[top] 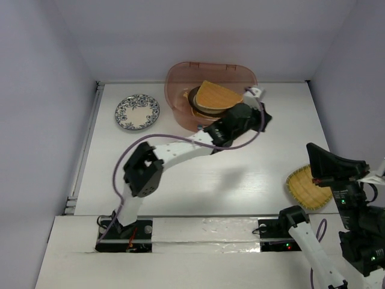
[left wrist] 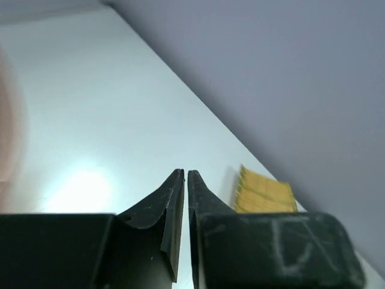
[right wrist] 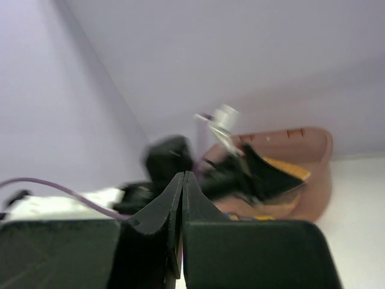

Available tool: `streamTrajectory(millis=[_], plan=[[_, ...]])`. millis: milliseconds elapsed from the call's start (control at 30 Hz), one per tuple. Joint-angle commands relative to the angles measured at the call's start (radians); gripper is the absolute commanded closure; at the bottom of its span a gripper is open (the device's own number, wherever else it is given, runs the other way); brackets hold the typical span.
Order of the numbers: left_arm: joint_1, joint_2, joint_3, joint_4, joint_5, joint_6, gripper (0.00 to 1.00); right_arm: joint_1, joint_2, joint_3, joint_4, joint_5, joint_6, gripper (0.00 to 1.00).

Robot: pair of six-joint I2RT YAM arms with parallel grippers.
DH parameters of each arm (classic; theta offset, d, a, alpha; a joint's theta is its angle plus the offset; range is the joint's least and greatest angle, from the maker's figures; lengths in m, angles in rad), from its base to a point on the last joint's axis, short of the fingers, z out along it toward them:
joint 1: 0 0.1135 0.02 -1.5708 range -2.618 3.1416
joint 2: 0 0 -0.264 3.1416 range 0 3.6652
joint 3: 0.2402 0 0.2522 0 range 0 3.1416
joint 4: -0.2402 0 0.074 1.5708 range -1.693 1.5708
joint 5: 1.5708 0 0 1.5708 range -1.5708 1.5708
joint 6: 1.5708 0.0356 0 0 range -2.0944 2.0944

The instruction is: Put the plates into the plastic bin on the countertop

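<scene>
The plastic bin (top: 180, 90) stands at the back of the countertop (top: 198, 174). It holds an orange-tan fan-shaped plate (top: 215, 96) lying over a dark-rimmed plate. My left gripper (top: 262, 118) hovers by the bin's right front corner, shut and empty (left wrist: 185, 173). A white plate with a dark floral rim (top: 138, 112) lies left of the bin. A second fan-shaped plate (top: 308, 188) rests near the right wall, also seen in the left wrist view (left wrist: 264, 194). My right gripper (top: 313, 150) hangs above it, shut on nothing (right wrist: 183, 174), facing the bin (right wrist: 301, 162).
Pale walls close in the countertop on the left, back and right. The left arm (top: 180, 150) stretches diagonally across the middle, with a purple cable looping beside it. The right arm's base sits at the lower right.
</scene>
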Motion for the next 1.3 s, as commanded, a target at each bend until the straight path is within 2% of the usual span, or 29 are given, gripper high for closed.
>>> streamTrajectory(millis=[0,33,67,133,167,267,367,433,533,600,1067,1267], plan=[[-0.051,0.195,0.165,-0.074,0.233,0.06,0.94,0.004,-0.012,0.053,-0.031,0.003,-0.032,1.0],[-0.062,0.24,0.222,-0.132,0.298,0.079,0.9,0.004,-0.016,0.053,-0.036,-0.005,-0.03,1.0],[-0.071,0.278,0.318,-0.15,0.337,0.086,0.77,0.004,-0.019,0.049,-0.036,-0.017,-0.03,1.0],[-0.084,0.389,0.403,-0.2,0.394,0.084,0.63,0.004,-0.019,0.044,-0.042,-0.034,-0.03,1.0],[-0.093,0.421,0.476,-0.211,0.42,0.084,0.51,0.004,-0.018,0.041,-0.042,-0.058,-0.029,1.0],[-0.093,0.541,0.609,-0.256,0.485,0.069,0.39,0.004,-0.012,0.029,-0.044,-0.109,-0.032,0.99],[-0.093,0.647,0.702,-0.285,0.528,0.063,0.32,0.004,-0.012,0.009,-0.036,-0.143,-0.032,0.94],[-0.093,0.712,0.741,-0.305,0.554,0.057,0.31,0.004,-0.01,-0.005,-0.034,-0.15,-0.03,0.88],[-0.093,0.762,0.752,-0.285,0.587,0.031,0.29,0.004,-0.01,-0.025,-0.022,-0.167,-0.024,0.69],[-0.093,0.782,0.752,-0.271,0.607,0.015,0.29,0.004,-0.01,-0.032,-0.018,-0.175,-0.021,0.65],[-0.102,0.806,0.677,-0.139,0.723,-0.112,0.32,0.004,-0.013,-0.06,-0.033,-0.167,-0.021,0.64],[-0.122,0.812,0.687,-0.22,0.638,-0.055,0.45,0.004,-0.027,-0.052,-0.056,-0.158,-0.026,0.64]])
